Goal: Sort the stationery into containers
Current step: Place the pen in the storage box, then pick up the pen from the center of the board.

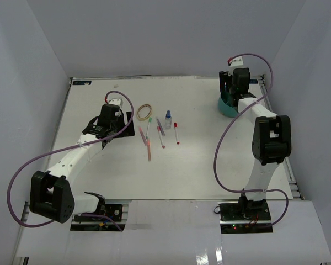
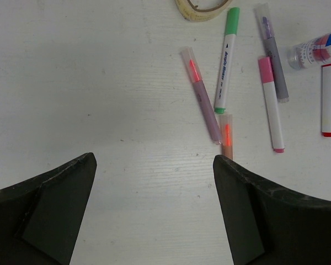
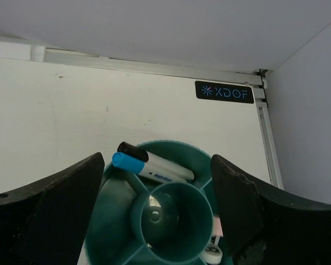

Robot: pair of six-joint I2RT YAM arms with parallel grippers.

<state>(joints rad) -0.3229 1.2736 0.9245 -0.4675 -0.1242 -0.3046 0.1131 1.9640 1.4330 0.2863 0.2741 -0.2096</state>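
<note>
Near the middle of the white bench [image 1: 99, 176] sits the small clear blue-capped bottle [image 1: 167, 116], with the loose stationery around it. The tan roll of masking tape lies flat to the left of the bottle and slightly farther from the arm bases. A green-capped pen [image 1: 149, 124] lies between the tape and the bottle, a little nearer the arms. A clear-capped pen with a purple tip [image 2: 273, 52] lies closer to the bottle on that same side. A pink-capped pen [image 1: 161, 138] lies on the near side of the bottle, and a red-capped pen [image 1: 176, 132] lies just to the bottle's right and nearer. Two clear-capped pens with orange-red tips [image 2: 201, 94] lie farthest out on the bottle's near-left side, their ends almost meeting.

The round teal organiser [image 1: 227, 107] stands well to the right of the bottle and farther back. The right gripper [image 1: 227, 91] hangs directly over it. Its jaws are spread wide to either side of the rim and pinch nothing. Inside the organiser, a blue-capped pen [image 3: 154, 168] lies in a compartment behind the central well [image 3: 171, 215], with a black-capped pen [image 3: 132, 149] right beside it.

The left gripper [image 1: 120, 105] is left of the bottle and the tape. Its jaws are spread wide over bare bench and hold nothing.
</note>
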